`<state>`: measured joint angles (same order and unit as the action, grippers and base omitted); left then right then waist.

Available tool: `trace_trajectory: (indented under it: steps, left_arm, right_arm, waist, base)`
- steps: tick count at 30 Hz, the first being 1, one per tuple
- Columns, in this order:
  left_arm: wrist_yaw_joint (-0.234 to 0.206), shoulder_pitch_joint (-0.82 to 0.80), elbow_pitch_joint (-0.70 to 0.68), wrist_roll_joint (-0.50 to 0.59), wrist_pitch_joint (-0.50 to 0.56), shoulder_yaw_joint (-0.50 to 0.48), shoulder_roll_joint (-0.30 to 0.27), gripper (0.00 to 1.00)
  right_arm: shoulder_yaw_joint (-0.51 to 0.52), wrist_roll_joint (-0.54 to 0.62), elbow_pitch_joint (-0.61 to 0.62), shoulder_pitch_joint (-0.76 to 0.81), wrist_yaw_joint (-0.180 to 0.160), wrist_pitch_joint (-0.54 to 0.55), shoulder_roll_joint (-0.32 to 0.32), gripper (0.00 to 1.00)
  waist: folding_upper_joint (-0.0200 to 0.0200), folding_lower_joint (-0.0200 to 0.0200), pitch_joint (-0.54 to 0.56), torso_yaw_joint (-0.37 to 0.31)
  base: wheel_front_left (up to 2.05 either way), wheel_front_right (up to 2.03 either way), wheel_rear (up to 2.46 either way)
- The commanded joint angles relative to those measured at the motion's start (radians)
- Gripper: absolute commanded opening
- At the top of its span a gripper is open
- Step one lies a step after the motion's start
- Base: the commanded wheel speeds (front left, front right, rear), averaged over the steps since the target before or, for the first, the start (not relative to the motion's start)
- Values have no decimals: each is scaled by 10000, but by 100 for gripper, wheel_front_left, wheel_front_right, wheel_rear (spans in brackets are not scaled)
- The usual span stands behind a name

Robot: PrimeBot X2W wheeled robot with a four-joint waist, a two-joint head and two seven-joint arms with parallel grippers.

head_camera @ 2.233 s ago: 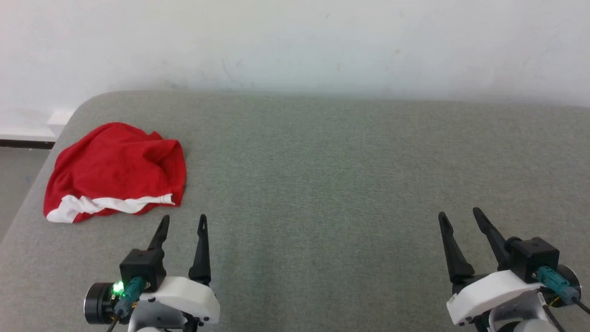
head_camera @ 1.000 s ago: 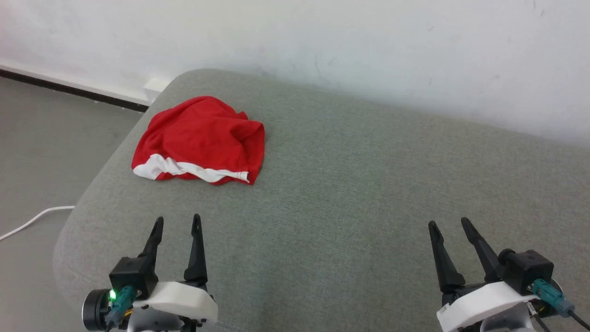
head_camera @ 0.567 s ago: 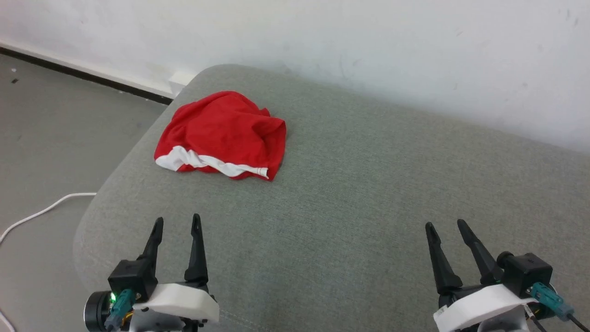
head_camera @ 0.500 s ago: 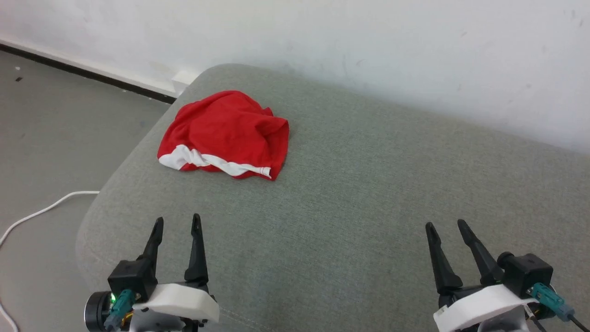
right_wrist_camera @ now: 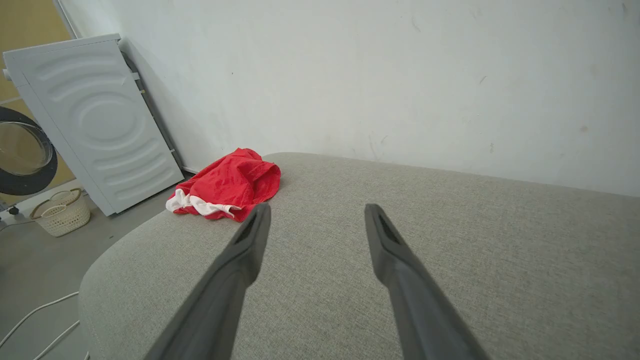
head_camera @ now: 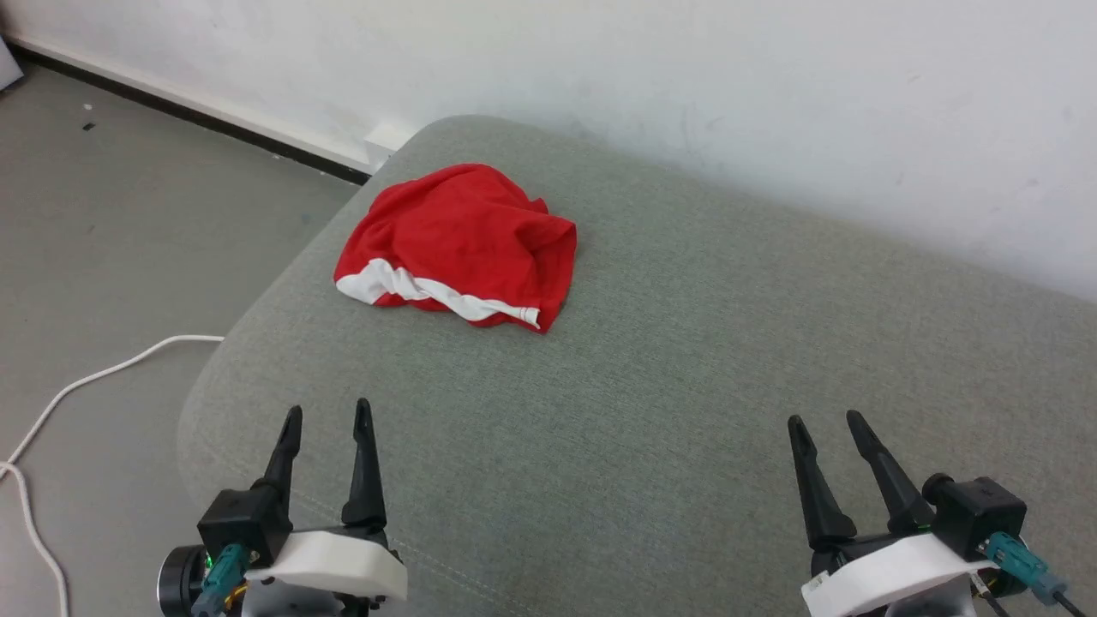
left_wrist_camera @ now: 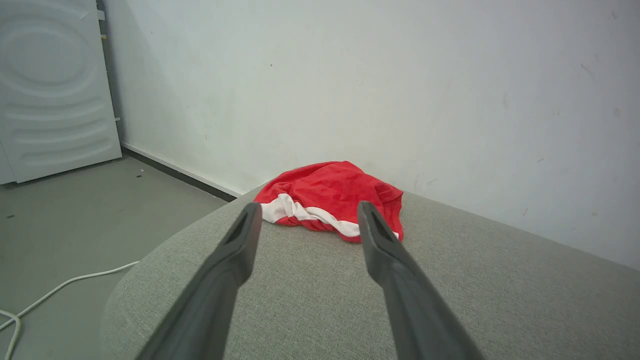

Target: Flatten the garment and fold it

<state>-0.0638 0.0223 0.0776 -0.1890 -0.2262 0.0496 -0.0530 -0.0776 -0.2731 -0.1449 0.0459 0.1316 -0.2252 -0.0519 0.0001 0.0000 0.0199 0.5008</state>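
Note:
The garment (head_camera: pixel 463 240) is a crumpled heap of bright red cloth with a white band along its near edge, lying near the far left corner of the grey cushion (head_camera: pixel 668 386). It also lies ahead in the left wrist view (left_wrist_camera: pixel 330 197) and at the left in the right wrist view (right_wrist_camera: pixel 227 185). My left gripper (head_camera: pixel 328 416) hovers open at the lower left, well short of the garment. At the lower right my right gripper (head_camera: pixel 827 422) is open and empty, far from the cloth.
A white wall (head_camera: pixel 686 77) runs behind the cushion. Grey floor (head_camera: pixel 111 223) lies to the left with a white cable (head_camera: pixel 77 386) on it. A white washing machine (right_wrist_camera: pixel 95 120) and a small basket (right_wrist_camera: pixel 60 215) stand further left.
The head camera has turned left, so the garment and cushion sit further right in the picture and more floor shows. Both grippers stay open in the same pose.

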Motion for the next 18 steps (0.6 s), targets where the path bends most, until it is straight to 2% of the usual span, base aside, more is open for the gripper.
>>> trace_trajectory:
  steps: [1,14,18]
  left_arm:
    - [-86,89,48,-111,-105,27,25,100]
    - [-190,91,176,-286,-355,97,28,100]
    - [-169,91,193,-284,-356,102,28,100]
  right_arm:
    - [-58,-97,-37,94,-8,-115,15,100]
    - [-70,71,-181,54,-9,-365,17,100]
    - [-54,112,-220,27,-9,-366,17,100]
  waist:
    - [-1,0,21,120]
    - [-1,0,40,596]
    - [-1,0,44,557]
  base:
    - [0,0,0]
    - [0,0,0]
    - [0,0,0]
